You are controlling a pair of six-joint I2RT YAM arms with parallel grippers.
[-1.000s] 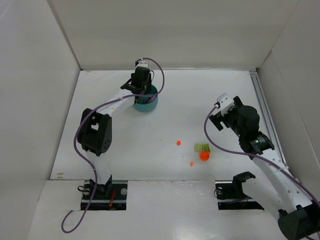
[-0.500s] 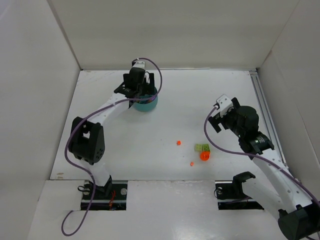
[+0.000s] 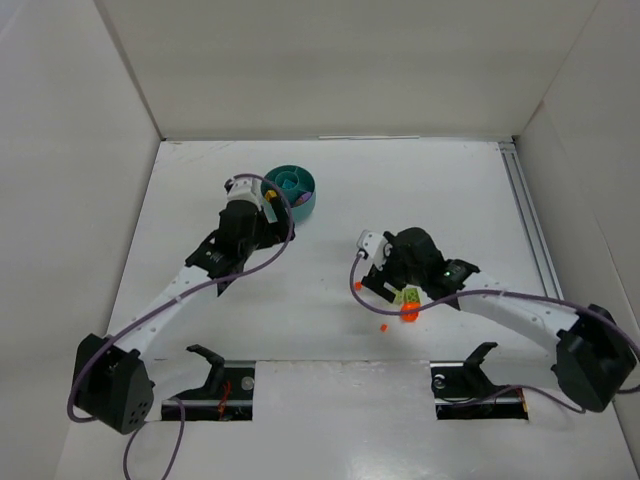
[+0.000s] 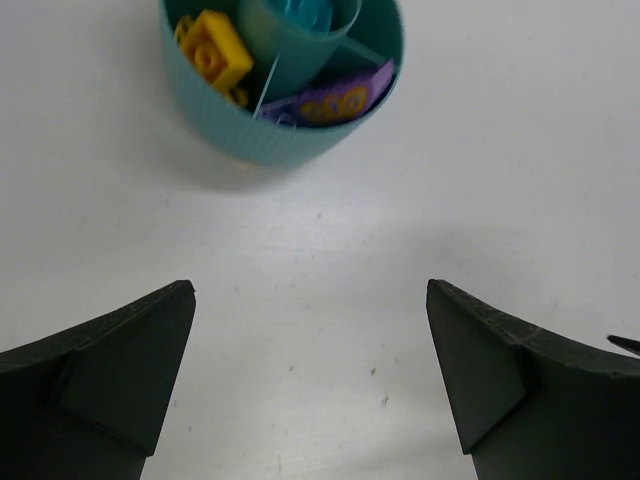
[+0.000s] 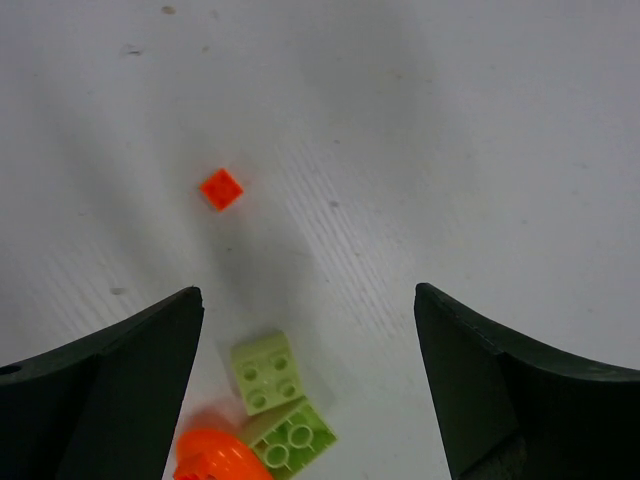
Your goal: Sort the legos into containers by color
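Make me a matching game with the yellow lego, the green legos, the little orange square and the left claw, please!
Things:
1. yellow lego
2. lime green legos
3. little orange square
4. left claw

Places or states:
A. right beside the round orange piece on the table
B. open, holding nothing
C. inside the teal dish
D. by itself on the table

Right pairs: 1-C, 2-A, 3-D, 4-B.
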